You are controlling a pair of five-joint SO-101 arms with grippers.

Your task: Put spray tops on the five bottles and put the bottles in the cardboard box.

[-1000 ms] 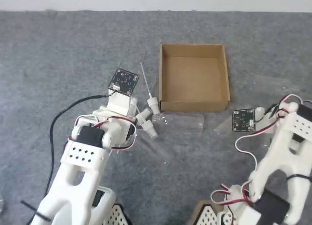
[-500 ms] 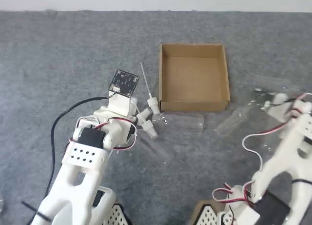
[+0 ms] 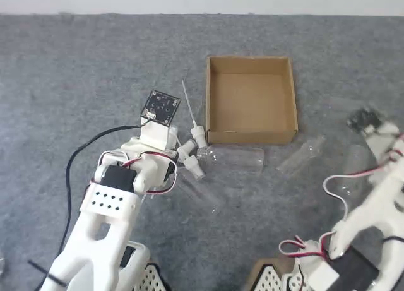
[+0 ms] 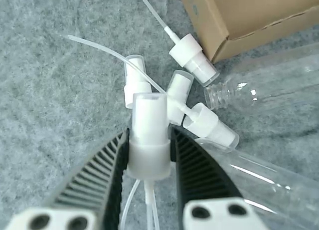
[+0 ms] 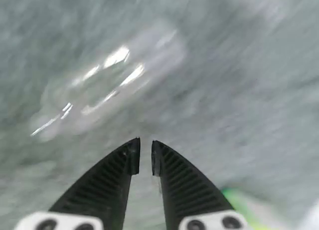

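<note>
Left end effector (image 4: pixel 147 142) clamps one spray top (image 4: pixel 148 115) by its collar, presumably ready for the bottle (image 3: pixel 235 158) lying just below the empty box (image 3: pixel 251 137), mid-frame; right end effector (image 5: pixel 145 152), nearly closed on nothing, hangs over a second bottle (image 5: pixel 107 85).

Overhead camera faces table (image 3: pixel 69 57); wrist cameras near it

No readable text or number is showing anywhere; one small printed mark is sitting on the cardboard box (image 4: pixel 234 10) wall, too tiny to read.
</note>
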